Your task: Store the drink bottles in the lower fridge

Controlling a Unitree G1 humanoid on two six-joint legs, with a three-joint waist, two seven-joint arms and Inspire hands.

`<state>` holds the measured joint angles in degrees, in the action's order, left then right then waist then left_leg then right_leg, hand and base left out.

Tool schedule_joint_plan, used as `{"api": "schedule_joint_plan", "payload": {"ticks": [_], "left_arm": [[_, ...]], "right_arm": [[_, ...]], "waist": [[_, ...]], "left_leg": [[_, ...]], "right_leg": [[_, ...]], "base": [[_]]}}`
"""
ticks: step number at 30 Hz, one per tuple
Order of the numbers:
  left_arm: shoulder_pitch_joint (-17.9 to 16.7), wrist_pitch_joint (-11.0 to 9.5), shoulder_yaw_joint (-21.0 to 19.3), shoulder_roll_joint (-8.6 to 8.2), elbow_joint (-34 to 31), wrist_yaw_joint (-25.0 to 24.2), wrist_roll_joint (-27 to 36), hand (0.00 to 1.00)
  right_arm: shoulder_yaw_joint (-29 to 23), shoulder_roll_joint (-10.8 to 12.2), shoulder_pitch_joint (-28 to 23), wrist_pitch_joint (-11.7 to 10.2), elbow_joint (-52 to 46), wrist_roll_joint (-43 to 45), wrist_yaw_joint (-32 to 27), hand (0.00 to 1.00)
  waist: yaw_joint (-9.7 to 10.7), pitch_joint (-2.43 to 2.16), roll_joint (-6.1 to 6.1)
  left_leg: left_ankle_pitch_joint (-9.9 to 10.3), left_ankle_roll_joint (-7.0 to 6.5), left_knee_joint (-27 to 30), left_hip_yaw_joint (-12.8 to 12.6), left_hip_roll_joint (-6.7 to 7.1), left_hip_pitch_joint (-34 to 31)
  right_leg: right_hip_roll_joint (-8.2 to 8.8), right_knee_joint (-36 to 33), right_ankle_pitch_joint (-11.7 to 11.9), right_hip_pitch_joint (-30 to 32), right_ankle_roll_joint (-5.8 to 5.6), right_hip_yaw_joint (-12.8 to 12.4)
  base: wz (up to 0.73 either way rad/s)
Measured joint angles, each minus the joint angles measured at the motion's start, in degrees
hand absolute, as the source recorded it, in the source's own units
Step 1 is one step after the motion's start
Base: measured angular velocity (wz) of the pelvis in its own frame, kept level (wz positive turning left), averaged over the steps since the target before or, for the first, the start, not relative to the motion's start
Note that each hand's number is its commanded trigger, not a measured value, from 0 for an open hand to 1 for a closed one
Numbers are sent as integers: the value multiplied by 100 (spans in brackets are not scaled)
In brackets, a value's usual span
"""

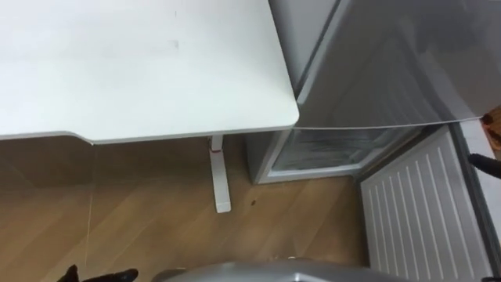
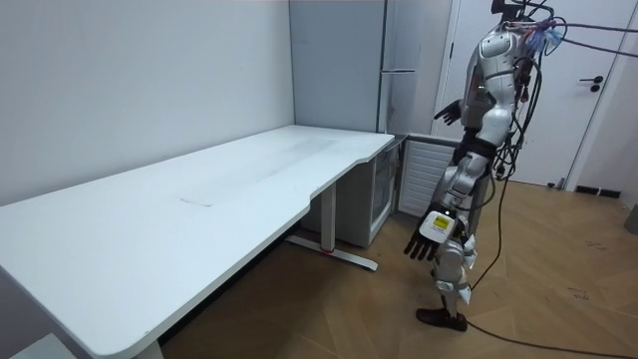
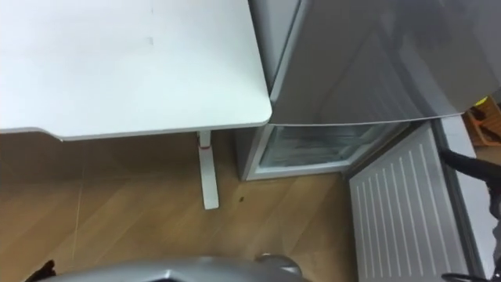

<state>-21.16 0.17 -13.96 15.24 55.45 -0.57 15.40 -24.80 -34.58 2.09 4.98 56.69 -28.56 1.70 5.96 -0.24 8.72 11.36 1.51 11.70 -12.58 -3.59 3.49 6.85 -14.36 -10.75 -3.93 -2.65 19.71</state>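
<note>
One compartment, the lower fridge (image 1: 329,149), stands open at floor level. Its ribbed door (image 1: 415,211) is swung wide to the fridge's right. Just left of the fridge is the white worktop (image 1: 141,70). The robot stands before the fridge, right hand (image 2: 449,112) raised toward it with fingers spread, left hand (image 2: 427,239) hanging low, fingers straight and loose.

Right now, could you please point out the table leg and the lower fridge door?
table leg (image 1: 220,176), left eye view, middle of the post.
lower fridge door (image 1: 419,211), left eye view, ribbed inner face.
</note>
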Motion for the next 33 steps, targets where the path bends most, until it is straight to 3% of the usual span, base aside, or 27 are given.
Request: {"api": "schedule_joint_plan", "payload": {"ticks": [5,12,16,20,28,33], "left_arm": [[-134,71,-355,-30,-43,93,-53,0],[-124,68,-449,-25,-39,203,-508,0],[-109,64,-457,-8,-38,87,-516,0],[-89,65,-525,75,-28,-1,-718,0],[-88,72,-628,131,-7,-6,-884,0],[-96,87,-634,141,-24,-46,-882,0]], "right_arm": [[-344,-13,-328,11,360,-81,-223,0],[-405,-81,-470,8,1059,-224,-331,0],[-405,-127,-464,6,1272,-451,-345,0],[-405,-148,-437,6,1576,-457,-353,0],[-404,-351,-438,6,1681,-413,-428,0],[-402,-408,-431,7,1681,-438,-456,0]], "waist": [[1,-16,23],[8,-18,46],[4,11,-17],[10,-7,-113],[1,38,-300],[8,30,-272]], "left_leg": [[2,5,-6,-19,0,7],[6,15,-40,-25,-16,14],[38,48,-37,-96,-64,19],[56,78,-42,-86,-105,23],[55,78,-53,-94,-101,35],[56,78,-55,-115,-94,11]], "right_leg": [[-46,166,2,-8,-7,-75],[-86,174,24,-19,-4,-117],[-132,184,37,-3,14,-213],[-185,195,48,2,32,-258],[-203,193,47,33,35,-380],[-206,248,11,109,50,-436]], "base": [[-1],[-3],[-9],[-4],[-4],[-2]]}}
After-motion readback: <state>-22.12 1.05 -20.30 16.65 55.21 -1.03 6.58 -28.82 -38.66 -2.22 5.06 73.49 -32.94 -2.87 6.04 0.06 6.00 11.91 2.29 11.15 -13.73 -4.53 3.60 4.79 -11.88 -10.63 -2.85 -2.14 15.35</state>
